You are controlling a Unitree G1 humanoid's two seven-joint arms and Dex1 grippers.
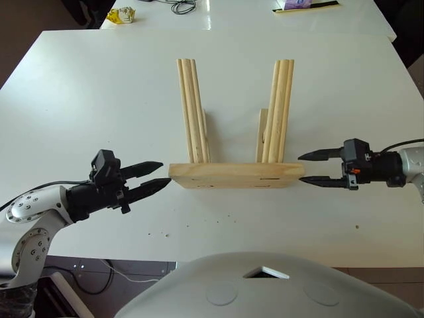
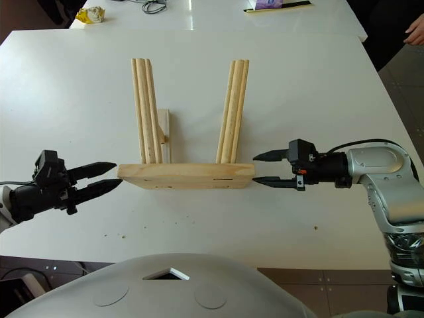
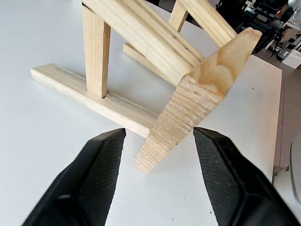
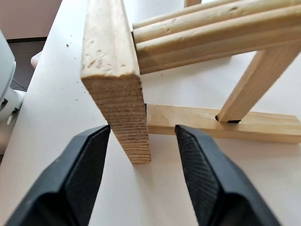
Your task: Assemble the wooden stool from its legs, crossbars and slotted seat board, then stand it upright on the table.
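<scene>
The wooden stool lies on its side on the white table point(image 1: 86, 99). Its seat board point(image 1: 236, 175) stands on edge nearest me, and two bundles of legs point(image 1: 193, 109) point(image 1: 279, 109) point away from me, joined by crossbars point(image 1: 263, 136). My left gripper point(image 1: 161, 173) is open just off the board's left end. In the left wrist view its fingers point(image 3: 101, 174) flank the board's end grain point(image 3: 197, 108) without touching it. At the right end my right gripper point(image 1: 303, 168) is open too, its fingers point(image 4: 89, 165) on either side of the board's end point(image 4: 115, 84).
A second white table stands behind, carrying a yellow object point(image 1: 122, 14), cables point(image 1: 182, 5) and a flat box point(image 1: 295, 5). Small crumbs point(image 1: 162, 233) dot the near tabletop. Wide bare surface lies left and right of the stool.
</scene>
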